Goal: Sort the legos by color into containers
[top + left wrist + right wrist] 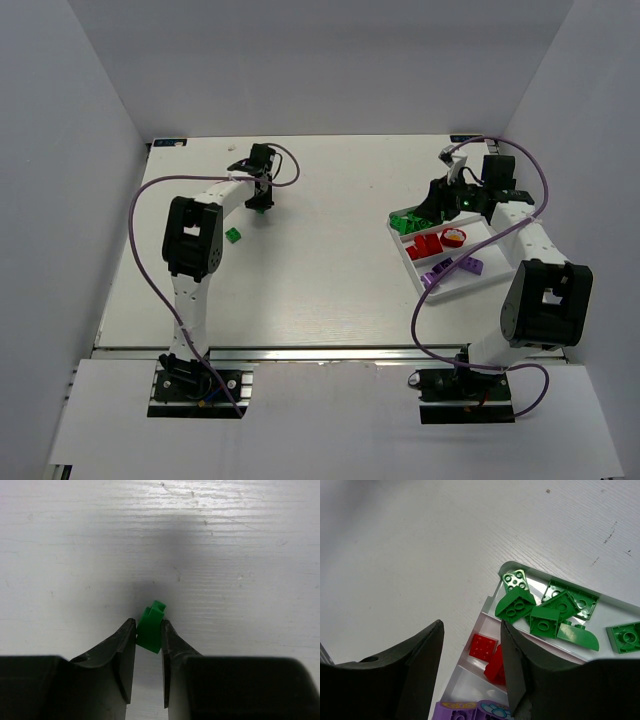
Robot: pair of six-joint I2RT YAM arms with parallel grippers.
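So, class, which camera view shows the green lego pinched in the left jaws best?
Left wrist: the green lego is close and sharp, both jaws touching its sides. In top external it is too small to make out; right wrist misses it entirely.

Robotics lab bench, white table (320, 290) boxed in by plain white panels (330, 70), aluminium rail (300, 353), purple cables (134, 230)
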